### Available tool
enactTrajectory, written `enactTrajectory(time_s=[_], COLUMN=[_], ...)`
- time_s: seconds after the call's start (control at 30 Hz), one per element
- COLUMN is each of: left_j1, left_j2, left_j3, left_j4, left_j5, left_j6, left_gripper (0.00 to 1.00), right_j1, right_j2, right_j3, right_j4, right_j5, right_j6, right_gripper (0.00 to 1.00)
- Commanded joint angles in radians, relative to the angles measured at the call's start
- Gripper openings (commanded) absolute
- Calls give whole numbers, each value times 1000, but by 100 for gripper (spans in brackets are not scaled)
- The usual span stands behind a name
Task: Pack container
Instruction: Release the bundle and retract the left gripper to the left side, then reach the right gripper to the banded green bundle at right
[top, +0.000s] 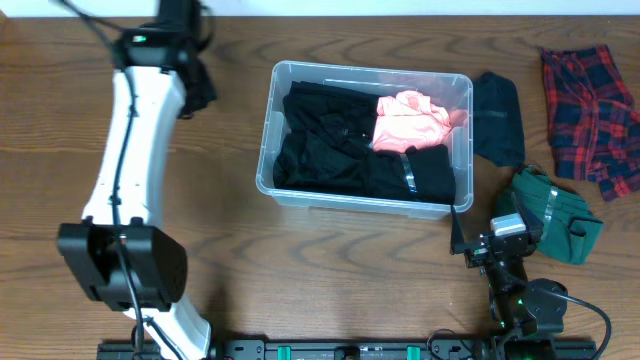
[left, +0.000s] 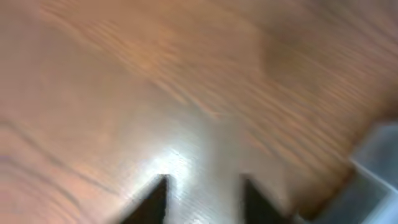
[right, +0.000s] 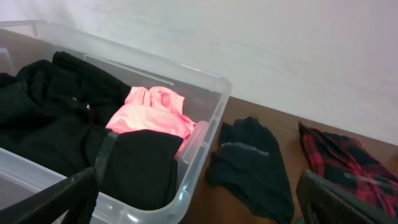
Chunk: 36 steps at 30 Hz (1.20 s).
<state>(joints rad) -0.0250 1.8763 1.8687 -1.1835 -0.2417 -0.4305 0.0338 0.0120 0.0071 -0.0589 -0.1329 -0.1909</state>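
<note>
- Overhead view: the container (top: 266, 150) sits on the table (top: 330, 270) in the upper middle of the frame. Black clothes (top: 330, 140) fill most of it, and a pink garment (top: 408, 118) lies in its upper right part.
- Right of the container, a dark garment (top: 497, 120) lies just beside its wall. A red plaid garment (top: 590, 120) is spread at the upper right edge, and a green garment (top: 556, 212) lies below them.
- The white left arm (top: 135, 130) runs up the left side of the frame, well apart from the container. The right arm (top: 520, 295) stands at the lower right, near the container's lower right corner and the green garment.
- Left wrist view: the picture is blurred. The left gripper (left: 205, 196) hangs over bare table (left: 155, 81), its two dark fingers (left: 155, 200) apart with wood showing between them. A corner of the container (left: 376, 168) shows at the lower right edge.
- Right wrist view: the right gripper (right: 198, 182) has its fingers (right: 68, 200) spread wide, one at each lower corner, holding nothing. The container (right: 214, 102) fills the left half, with the black clothes (right: 56, 106) and the pink garment (right: 152, 112) inside. On the table (right: 280, 121) to the right lie the dark garment (right: 252, 162) and the red plaid garment (right: 342, 162).
</note>
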Motion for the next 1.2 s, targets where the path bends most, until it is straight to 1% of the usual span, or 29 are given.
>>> enactTrajectory(time_s=[0.0,0.03,0.1,0.33,0.67,0.8,0.87,0.97,1.07,1.17], left_j1=[66,82,110,159,159,159,159,159,159,159], left_j2=[6,6,6,6,6,6,6,6,6,6], left_j3=[-16,-16,-16,-16,-16,-16,-16,-16,-16,-16], left_j4=[-10,-14,-19,-18,-18,-18,-18,-18,-18,-18], left_j5=[-2,-2,-2,-2,-2,-2,-2,-2,-2,-2], left_j6=[-17,-16,-16,-16,-16,-16,-16,-16,-16,-16], left_gripper=[78,87,98,98,98,98,98,98,98,98], right_j1=[8,8,8,8,8,8,8,6,6,6], right_j2=[-5,-5,-5,-5,-5,-5,-5,-3,29,131], right_j3=[-2,-2,-2,-2,-2,0,22,140,306,490], right_j4=[-4,-4,-4,-4,-4,34,41,-40,-179,-390], right_j5=[6,6,6,6,13,-56,-58,-11,42,92], right_j6=[11,11,11,11,11,82,95,169,209,297], right_gripper=[99,99,99,99,99,99,99,99,99,99])
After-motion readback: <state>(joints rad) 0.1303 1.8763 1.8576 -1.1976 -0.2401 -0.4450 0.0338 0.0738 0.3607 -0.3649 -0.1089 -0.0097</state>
